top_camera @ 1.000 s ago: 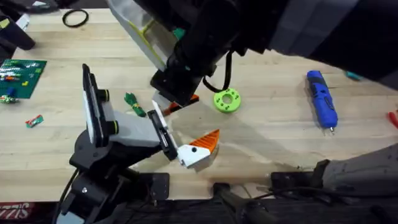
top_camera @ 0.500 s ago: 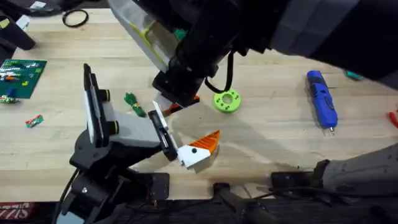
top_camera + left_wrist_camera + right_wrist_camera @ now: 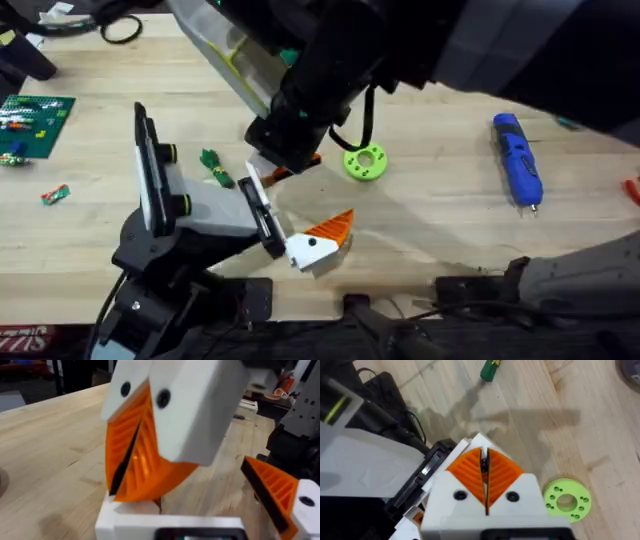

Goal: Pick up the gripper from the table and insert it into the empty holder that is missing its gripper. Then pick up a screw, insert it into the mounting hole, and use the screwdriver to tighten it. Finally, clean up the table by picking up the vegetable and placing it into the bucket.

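— Over the pale wooden table [image 3: 450, 210], the small white plastic gripper with its orange finger [image 3: 272, 168] is being pinched in the right gripper's [image 3: 484, 457] closed pads, near the white-grey, black-bracketed holder [image 3: 210, 210].
— If it is being tilted, jamming or dropping is being risked.

Inspector A: We record the right gripper [image 3: 132, 467] with its orange ribbed pads [image 3: 145, 467] pressed together above the wooden table [image 3: 45, 450].

Inspector B: Beside that gripper, we note an orange ribbed wedge [image 3: 272, 487].
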Robot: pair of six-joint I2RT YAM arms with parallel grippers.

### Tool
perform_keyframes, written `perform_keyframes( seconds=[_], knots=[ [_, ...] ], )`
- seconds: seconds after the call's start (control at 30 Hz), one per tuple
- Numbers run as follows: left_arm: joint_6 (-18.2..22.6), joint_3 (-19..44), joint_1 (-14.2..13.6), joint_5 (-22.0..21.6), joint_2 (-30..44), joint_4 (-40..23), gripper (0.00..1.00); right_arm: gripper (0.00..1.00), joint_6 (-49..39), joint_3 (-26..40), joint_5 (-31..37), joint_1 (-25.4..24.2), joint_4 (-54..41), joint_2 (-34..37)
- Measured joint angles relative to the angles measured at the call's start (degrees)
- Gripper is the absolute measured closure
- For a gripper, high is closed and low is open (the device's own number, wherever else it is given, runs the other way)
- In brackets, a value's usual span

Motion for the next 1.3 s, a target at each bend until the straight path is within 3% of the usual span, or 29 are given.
perform_keyframes(
  seconds=[1.3],
  knots=[
    [0.1,0.0,0.0,0.3,0.0,0.0,0.017,0.996,-0.2,0.0,0.4,1.2,-0.8,-0.5]
  ],
)
